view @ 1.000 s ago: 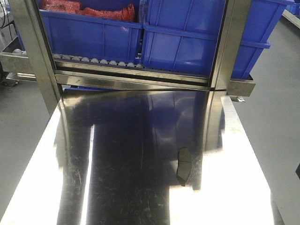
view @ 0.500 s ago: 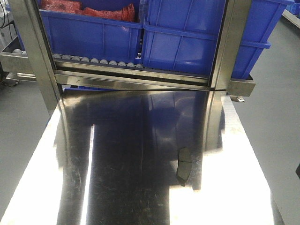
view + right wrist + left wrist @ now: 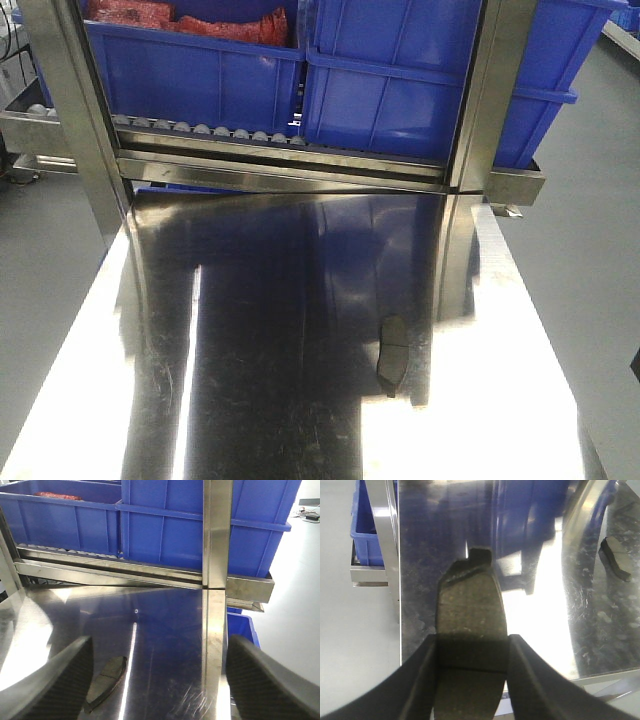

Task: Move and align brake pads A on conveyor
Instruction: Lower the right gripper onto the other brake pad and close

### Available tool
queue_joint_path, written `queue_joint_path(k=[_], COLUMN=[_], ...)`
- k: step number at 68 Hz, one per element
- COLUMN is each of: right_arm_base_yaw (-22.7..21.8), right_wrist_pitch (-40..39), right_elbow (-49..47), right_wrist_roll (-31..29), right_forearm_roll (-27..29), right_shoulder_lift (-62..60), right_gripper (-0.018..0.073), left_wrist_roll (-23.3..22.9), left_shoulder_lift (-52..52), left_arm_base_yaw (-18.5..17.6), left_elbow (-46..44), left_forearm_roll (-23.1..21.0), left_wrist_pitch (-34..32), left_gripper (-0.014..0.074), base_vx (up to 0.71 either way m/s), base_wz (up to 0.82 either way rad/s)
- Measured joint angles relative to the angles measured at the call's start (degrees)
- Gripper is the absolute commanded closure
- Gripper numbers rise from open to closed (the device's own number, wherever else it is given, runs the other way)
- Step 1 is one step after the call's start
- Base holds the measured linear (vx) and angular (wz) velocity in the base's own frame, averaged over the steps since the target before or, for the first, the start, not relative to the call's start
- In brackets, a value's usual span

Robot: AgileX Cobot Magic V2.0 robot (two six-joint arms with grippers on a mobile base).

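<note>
While the left gripper (image 3: 472, 645) is clamped across the lower half of a brake pad (image 3: 470, 597), which fills the centre of the left wrist view with its friction face toward the camera and its tabbed end toward the top of the frame, the step in hand looks to be the carry. The conveyor shows under the blue bins in the front and right wrist views. A second brake pad (image 3: 392, 355) lies flat on the steel tabletop (image 3: 250, 330), lower right of centre in the front view, below the blue bins (image 3: 390, 90). The right gripper (image 3: 160, 645) is spread wide and empty, with that pad at its lower left. It would be best to keep the held pad level and turn its long axis to the belt before release.
</note>
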Motion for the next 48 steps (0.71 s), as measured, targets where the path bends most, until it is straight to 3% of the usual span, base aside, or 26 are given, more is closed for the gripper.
queue_joint_path(k=[18, 48], right_arm_base_yaw=[0.0, 0.0], right_wrist_pitch=[3.7, 19.3], right_elbow=[-1.0, -20.7], right_wrist_roll=[0.1, 0.2], right_forearm_roll=[2.8, 3.0], right_shoulder_lift=[3.0, 37.6], right_gripper=[0.0036, 0.0036], left_wrist_roll=[0.0, 0.0], left_shoulder_lift=[0.0, 0.0], left_arm_base_yaw=[0.0, 0.0], left_elbow=[0.0, 0.0], left_forearm_roll=[0.0, 0.0], left_wrist_pitch=[0.0, 0.0], left_gripper=[0.0603, 0.0603], base_vx=[0.0, 0.0], base_wz=[0.0, 0.0])
